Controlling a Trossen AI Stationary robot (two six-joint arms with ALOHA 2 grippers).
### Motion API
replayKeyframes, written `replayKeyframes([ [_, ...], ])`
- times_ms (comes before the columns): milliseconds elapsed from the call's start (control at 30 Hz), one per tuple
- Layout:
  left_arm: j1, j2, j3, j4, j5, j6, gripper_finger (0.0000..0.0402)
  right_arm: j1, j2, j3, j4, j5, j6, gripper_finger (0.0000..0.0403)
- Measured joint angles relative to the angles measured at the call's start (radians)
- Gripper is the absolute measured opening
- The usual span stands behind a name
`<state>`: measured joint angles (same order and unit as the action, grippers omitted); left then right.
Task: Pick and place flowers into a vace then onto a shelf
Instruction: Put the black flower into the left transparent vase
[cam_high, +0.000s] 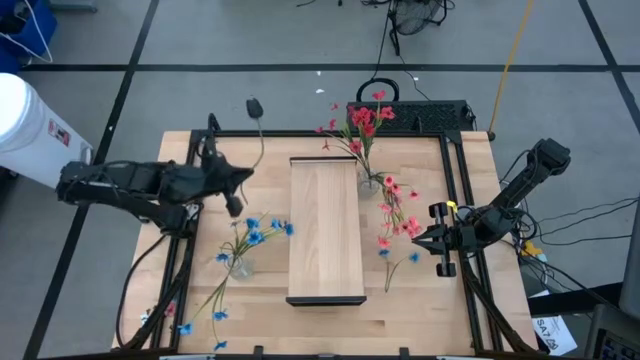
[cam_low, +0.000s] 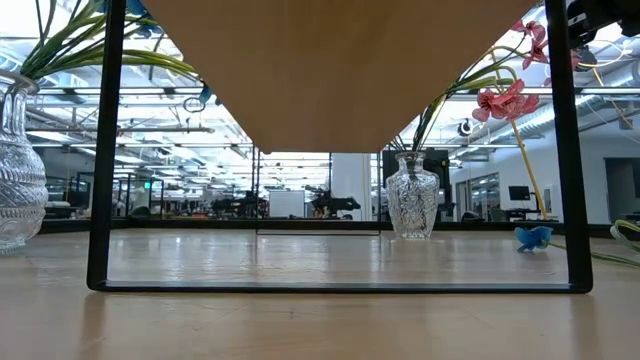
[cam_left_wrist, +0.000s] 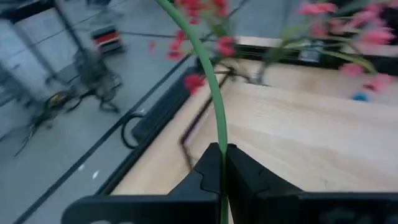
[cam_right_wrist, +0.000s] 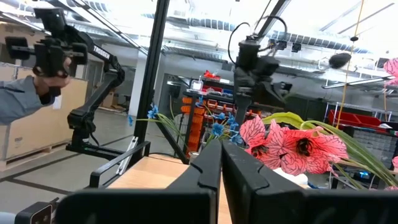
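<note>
Judging from how things lie, we are only partway. The left gripper (cam_left_wrist: 221, 163), above the table left of the long pale wood plank shelf (cam_high: 326, 228), has its jaws closed on a thin green stem (cam_left_wrist: 211, 93); we cannot tell which colour of spray it belongs to. The right gripper (cam_high: 418, 239) sits closed near the red-pink blossom sprays (cam_high: 398, 222) leaning out of a vase, holding nothing; a pink bloom (cam_right_wrist: 298, 148) hangs just past its fingers. A clear cut-glass vase (cam_high: 368, 181) by the shelf's far right corner holds red flowers (cam_high: 365, 120); another glass vase (cam_high: 240, 264) on the left holds blue-blossomed sprays (cam_high: 262, 231). More blue sprays (cam_high: 200, 318) lie loose. Neither vase stands on the shelf yet.
</note>
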<state>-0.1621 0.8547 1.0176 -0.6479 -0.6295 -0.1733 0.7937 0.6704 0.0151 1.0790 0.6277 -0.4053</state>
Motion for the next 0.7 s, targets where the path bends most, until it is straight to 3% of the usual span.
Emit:
replayKeyframes([
  [200, -0.146, 0.001, 0.041, 0.077, -0.146, 0.072, 0.0006, 0.0, 0.0, 0.0, 0.0, 0.0, 0.0, 0.0009],
  [400, -0.311, 0.002, 0.055, 0.152, -0.193, 0.128, 0.0006, 0.0, 0.0, 0.0, 0.0, 0.0, 0.0, 0.0008],
  [700, -0.601, 0.002, 0.054, 0.187, -0.486, 0.189, 0.0006, 0.0, 0.0, 0.0, 0.0, 0.0, 0.0, 0.0009],
])
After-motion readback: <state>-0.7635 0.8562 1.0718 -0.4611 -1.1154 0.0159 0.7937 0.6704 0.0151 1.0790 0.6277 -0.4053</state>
